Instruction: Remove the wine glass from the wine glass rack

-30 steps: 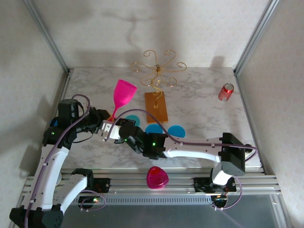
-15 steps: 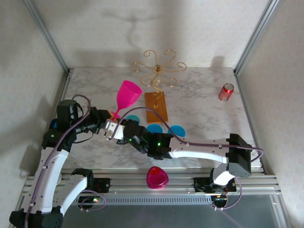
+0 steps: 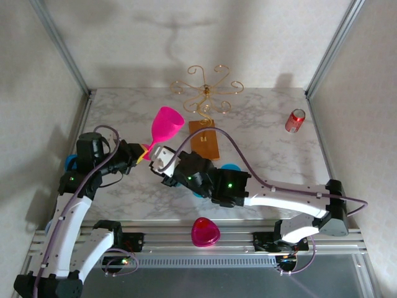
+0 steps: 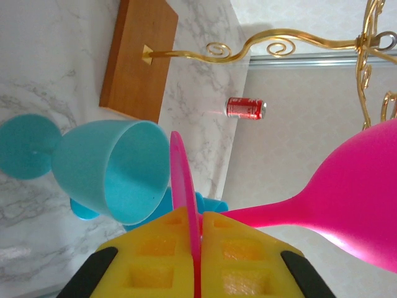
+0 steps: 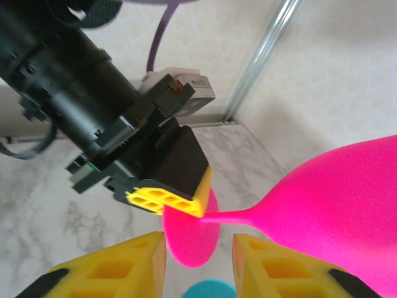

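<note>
Hand-over seems to be the business in the top view: the pink wine glass hangs tilted in the air over the surface, clear of the wine glass rack behind it, so the lift-off looks done. The left end effector grips its foot, and the right end effector sits just beside that same foot. A soda can lies well apart to the right, out of the way. In the left wrist view, the yellow pads are pressed onto the thin foot disc edge-on, which holds the stem level and the bowl out to the side. A teal glass stands upright just below, the likeliest thing to knock on the way down. In the right wrist view, the fingers stand spread on either side of the foot. Whether either one touches its rim is hard to say.
</note>
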Controlling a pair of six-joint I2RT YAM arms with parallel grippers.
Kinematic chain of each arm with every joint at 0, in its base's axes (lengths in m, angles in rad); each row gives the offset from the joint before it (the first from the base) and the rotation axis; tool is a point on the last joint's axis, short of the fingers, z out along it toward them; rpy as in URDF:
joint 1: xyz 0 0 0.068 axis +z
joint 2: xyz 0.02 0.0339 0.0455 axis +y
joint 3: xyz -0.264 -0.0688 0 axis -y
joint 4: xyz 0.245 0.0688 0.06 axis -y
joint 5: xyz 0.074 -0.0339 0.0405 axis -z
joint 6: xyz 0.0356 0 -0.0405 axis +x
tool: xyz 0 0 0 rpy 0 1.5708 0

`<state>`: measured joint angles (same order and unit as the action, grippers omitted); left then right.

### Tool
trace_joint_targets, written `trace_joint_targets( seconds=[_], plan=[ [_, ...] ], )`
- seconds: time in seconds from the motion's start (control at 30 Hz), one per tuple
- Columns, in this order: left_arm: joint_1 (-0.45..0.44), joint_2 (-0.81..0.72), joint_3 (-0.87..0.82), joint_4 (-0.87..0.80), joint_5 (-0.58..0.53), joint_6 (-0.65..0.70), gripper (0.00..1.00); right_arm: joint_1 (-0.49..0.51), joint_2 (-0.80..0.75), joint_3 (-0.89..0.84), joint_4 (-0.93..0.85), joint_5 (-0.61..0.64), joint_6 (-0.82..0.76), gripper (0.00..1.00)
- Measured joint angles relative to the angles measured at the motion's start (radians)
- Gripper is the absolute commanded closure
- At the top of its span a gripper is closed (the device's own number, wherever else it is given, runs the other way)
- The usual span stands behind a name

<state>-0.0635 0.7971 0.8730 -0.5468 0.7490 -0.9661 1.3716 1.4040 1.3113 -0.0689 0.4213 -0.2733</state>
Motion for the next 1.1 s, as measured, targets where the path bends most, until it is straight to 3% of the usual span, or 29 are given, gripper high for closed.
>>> trace_joint_targets(
  seconds=[0.3, 0.63, 0.87, 1.1],
  plan=[
    [0.000, -0.012, -0.029, 0.043, -0.071, 0.059, 1.00, -0.026, -0.041, 0.185, -0.256, -0.158, 0.251, 0.54],
    [0.000, -0.065, -0.088, 0.077, -0.112, 0.107, 1.00, -0.237, -0.081, 0.302, -0.405, -0.417, 0.473, 0.36],
    [0.001, -0.070, -0.088, 0.095, -0.119, 0.134, 1.00, -0.373, -0.028, 0.392, -0.466, -0.594, 0.555, 0.32],
    [0.001, -0.070, -0.088, 0.101, -0.119, 0.151, 1.00, -0.427, 0.085, 0.476, -0.501, -0.711, 0.584, 0.33]
  ],
)
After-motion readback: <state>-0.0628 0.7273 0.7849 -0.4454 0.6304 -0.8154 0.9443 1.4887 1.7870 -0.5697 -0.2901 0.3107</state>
